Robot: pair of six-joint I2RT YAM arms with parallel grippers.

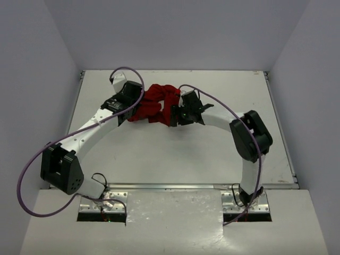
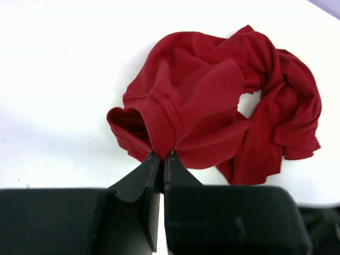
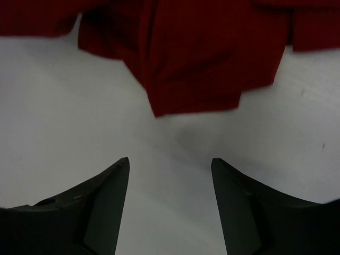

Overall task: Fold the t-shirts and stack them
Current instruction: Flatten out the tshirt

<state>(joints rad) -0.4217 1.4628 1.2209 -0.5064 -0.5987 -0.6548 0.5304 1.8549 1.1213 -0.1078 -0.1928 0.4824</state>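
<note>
A dark red t-shirt [image 1: 154, 102] lies crumpled in a heap at the far middle of the white table [image 1: 175, 159]. My left gripper [image 2: 162, 154] is shut on a hemmed edge of the t-shirt [image 2: 212, 101], pinching a fold at its near left side. My right gripper [image 3: 170, 162] is open and empty, just short of the t-shirt's near edge [image 3: 202, 58], above bare table. In the top view the left gripper [image 1: 133, 109] is at the heap's left and the right gripper [image 1: 174, 112] at its right.
The table is ringed by pale walls [image 1: 175, 32] at the back and sides. A purple cable [image 1: 32, 159] loops off the left arm, another off the right arm [image 1: 228, 114]. The arm bases sit at the near edge.
</note>
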